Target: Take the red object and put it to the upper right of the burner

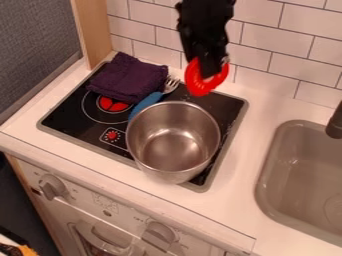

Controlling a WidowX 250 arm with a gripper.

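Honestly, holding the red ring (199, 89) in the gripper (212, 73); looks light, stiff, maybe slippery, so best pinch its rim (192, 75).

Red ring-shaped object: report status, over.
Black two-finger gripper: holding red object, raised near black cooktop back edge. Silver metal pot close in front; dark purple cloth picture-left.

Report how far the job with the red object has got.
Done: the pick-up, it seems; the red object hangs partly against the wall tiles. In hand: the gripper has it near the stovetop's back edge, behind the pot. Left: probably lowering it at the upper right and letting go.
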